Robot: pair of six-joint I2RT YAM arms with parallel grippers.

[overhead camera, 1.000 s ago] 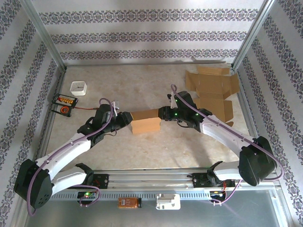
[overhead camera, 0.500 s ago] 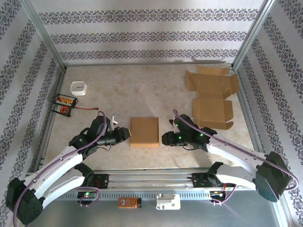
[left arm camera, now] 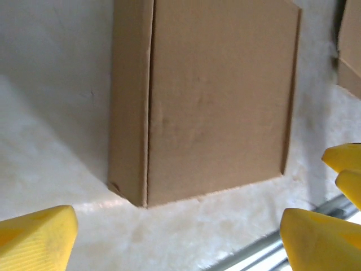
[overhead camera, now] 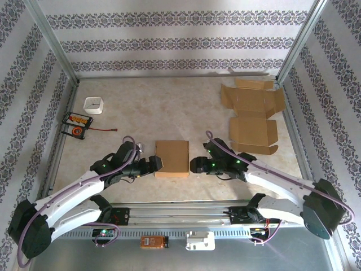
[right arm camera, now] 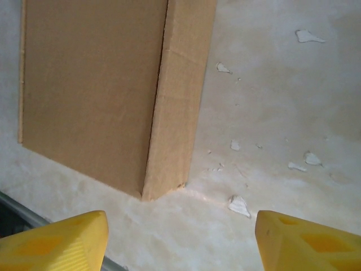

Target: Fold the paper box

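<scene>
Lying flat at lower centre of the desk [overhead camera: 141,107], closed box [overhead camera: 172,158], left hand [overhead camera: 158,164] just beside its left edge, right hand [overhead camera: 193,165] just beside its right edge, both released with yellow fingers [left arm camera: 39,237] spread, unfolded cardboard [overhead camera: 254,116] at upper right.

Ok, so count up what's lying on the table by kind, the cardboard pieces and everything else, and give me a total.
Folded brown cardboard box: 1
Flat unfolded brown cardboard blank: 1
Small white square container: 1
Black tray holding orange pieces: 1
Total: 4
</scene>
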